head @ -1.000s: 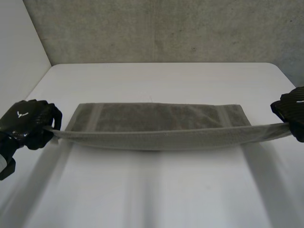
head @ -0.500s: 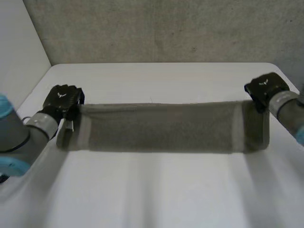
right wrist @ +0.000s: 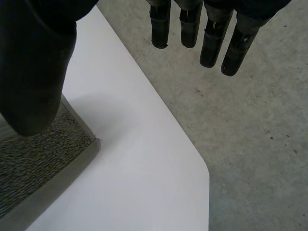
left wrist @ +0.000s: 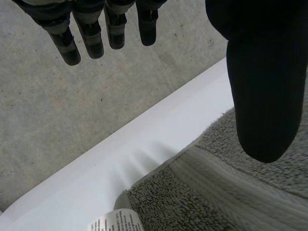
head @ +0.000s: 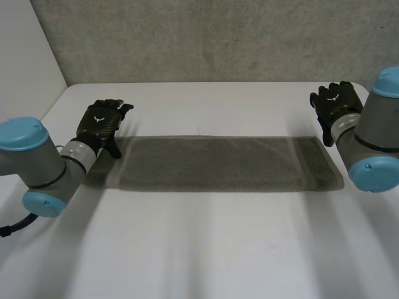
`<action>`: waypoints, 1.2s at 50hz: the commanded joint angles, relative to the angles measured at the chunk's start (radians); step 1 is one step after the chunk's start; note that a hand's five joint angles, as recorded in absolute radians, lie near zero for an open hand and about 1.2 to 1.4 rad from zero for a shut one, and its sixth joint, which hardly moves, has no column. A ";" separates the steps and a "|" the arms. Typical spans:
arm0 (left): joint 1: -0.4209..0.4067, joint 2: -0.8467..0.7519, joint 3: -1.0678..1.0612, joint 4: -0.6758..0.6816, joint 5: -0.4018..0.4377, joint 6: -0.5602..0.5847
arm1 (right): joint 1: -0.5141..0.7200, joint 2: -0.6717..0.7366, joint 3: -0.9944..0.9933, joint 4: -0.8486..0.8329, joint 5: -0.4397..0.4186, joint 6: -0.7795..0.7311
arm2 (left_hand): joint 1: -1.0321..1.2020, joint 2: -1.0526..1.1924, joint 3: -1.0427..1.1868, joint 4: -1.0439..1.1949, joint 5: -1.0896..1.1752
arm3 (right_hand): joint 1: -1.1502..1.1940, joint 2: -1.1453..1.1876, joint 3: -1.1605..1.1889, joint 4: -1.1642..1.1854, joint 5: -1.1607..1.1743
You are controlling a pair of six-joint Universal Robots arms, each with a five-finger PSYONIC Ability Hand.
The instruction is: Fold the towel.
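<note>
One fold looks done: the towel [head: 212,165] lies as a long flat strip on the table [head: 206,249], stretched between your hands. Left hand [head: 103,124] is over one end, right hand [head: 335,103] just past the other, both with straight, spread fingers holding nothing. Crosswise folds probably remain. It's grey terry with banded ends and flush edges, and a white label [left wrist: 113,222] sticks out below the left hand's fingertips.

The place looked like a bare robotics lab or test cell, not a home. A plain white bench [head: 206,249] with rounded corners stood against a rough grey concrete wall [head: 218,37] and a blank white side wall [head: 25,56]. A grey, blue-capped left arm [head: 43,163] and right arm [head: 374,134] reached over it.
</note>
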 commanded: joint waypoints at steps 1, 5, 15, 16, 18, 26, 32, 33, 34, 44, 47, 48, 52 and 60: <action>0.005 0.177 -0.156 -0.001 0.003 -0.010 | -0.005 -0.185 0.195 -0.007 -0.012 0.006 | 0.001 0.005 0.005 0.006 -0.029 | -0.059 -0.071 -0.075 -0.087 -0.061; 0.008 0.263 -0.233 0.002 0.008 -0.011 | -0.014 -0.269 0.320 -0.005 -0.048 0.006 | 0.001 0.005 0.005 0.006 -0.029 | -0.059 -0.071 -0.075 -0.087 -0.061; 0.013 0.411 -0.412 0.025 0.009 -0.127 | -0.095 -0.274 0.486 0.001 -0.133 0.014 | 0.001 0.005 0.005 0.006 -0.029 | 0.103 0.092 0.087 0.076 0.101; 0.014 0.411 -0.434 0.039 0.009 -0.175 | -0.112 -0.252 0.499 -0.002 -0.161 0.026 | 0.001 0.005 0.005 0.006 -0.029 | 0.151 0.139 0.134 0.123 0.148; 0.016 0.411 -0.449 0.053 0.011 -0.215 | -0.121 -0.228 0.500 -0.002 -0.192 0.042 | 0.001 0.005 0.005 0.006 -0.029 | 0.168 0.157 0.152 0.141 0.166; 0.013 0.417 -0.523 0.174 0.009 -0.275 | -0.175 -0.136 0.482 -0.005 -0.284 0.111 | 0.002 0.006 0.005 0.006 -0.028 | 0.277 0.266 0.261 0.250 0.275; 0.013 0.423 -0.558 0.232 0.009 -0.273 | -0.183 -0.108 0.476 -0.050 -0.289 0.114 | 0.002 0.006 0.005 0.006 -0.028 | 0.380 0.368 0.364 0.352 0.377; 0.013 0.423 -0.564 0.246 0.009 -0.273 | -0.183 -0.105 0.477 -0.074 -0.286 0.114 | 0.002 0.006 0.005 0.006 -0.028 | 0.426 0.415 0.410 0.399 0.424; 0.011 0.423 -0.566 0.252 0.008 -0.273 | -0.183 -0.105 0.477 -0.074 -0.285 0.114 | 0.002 0.006 0.005 0.006 -0.028 | 0.427 0.415 0.411 0.399 0.425; 0.011 0.425 -0.569 0.258 0.008 -0.273 | -0.212 -0.076 0.460 -0.136 -0.240 0.109 | 0.002 0.006 0.005 0.006 -0.028 | 1.162 1.151 1.146 1.135 1.160; 0.011 0.423 -0.569 0.258 0.009 -0.270 | -0.217 -0.070 0.459 -0.136 -0.235 0.108 | 0.002 0.006 0.005 0.006 -0.028 | 1.163 1.151 1.147 1.135 1.160; 0.011 0.423 -0.569 0.258 0.009 -0.270 | -0.223 -0.065 0.457 -0.136 -0.235 0.108 | 0.002 0.006 0.005 0.006 -0.028 | 1.163 1.151 1.147 1.135 1.160; 0.011 0.423 -0.569 0.258 0.009 -0.270 | -0.238 -0.057 0.456 -0.134 -0.233 0.099 | 0.002 0.006 0.005 0.006 -0.028 | 0.750 0.738 0.734 0.722 0.748; 0.011 0.420 -0.570 0.260 0.009 -0.270 | -0.247 -0.062 0.463 -0.134 -0.249 0.109 | 0.002 0.006 0.005 0.006 -0.028 | 0.424 0.412 0.408 0.396 0.422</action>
